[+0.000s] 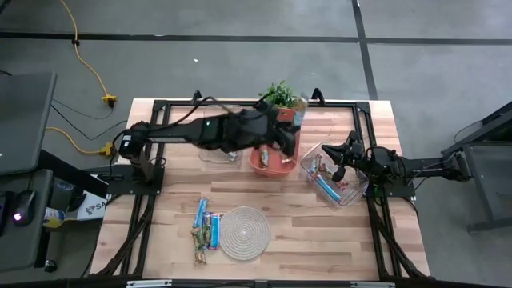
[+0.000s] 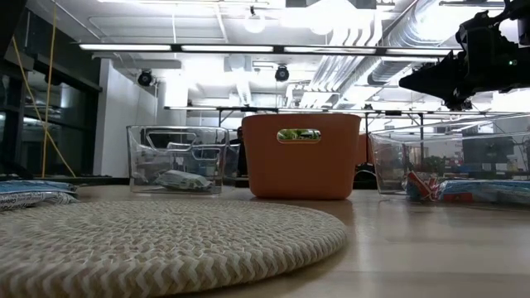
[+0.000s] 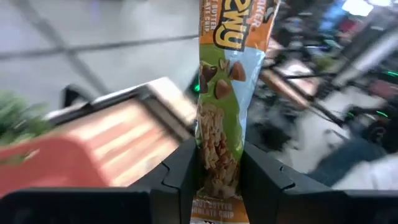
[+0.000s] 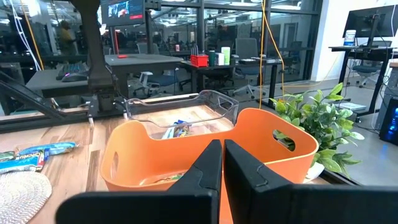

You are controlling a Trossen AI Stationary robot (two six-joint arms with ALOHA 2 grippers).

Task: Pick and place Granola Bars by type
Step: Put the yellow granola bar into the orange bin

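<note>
My left gripper hangs over the orange bin at the table's far middle, shut on a granola bar in a green, light-blue and orange wrapper. More granola bars lie flat on the table near the front, left of the round woven mat. Others lie in the clear bin on the right and in the clear bin on the left. My right gripper waits shut above the right clear bin, pointing at the orange bin. My left gripper pinches the granola bar between its two fingers, which are on the bar's two long edges toward one end. The bar runs along the fingers and sticks out well past their tips, printed face showing. It is lifted clear above the orange bin.
A potted plant stands just behind the orange bin, close to my left gripper. The black frame rails run along the table's far and side edges. Bare wood lies to the right of the mat, near the front edge.
</note>
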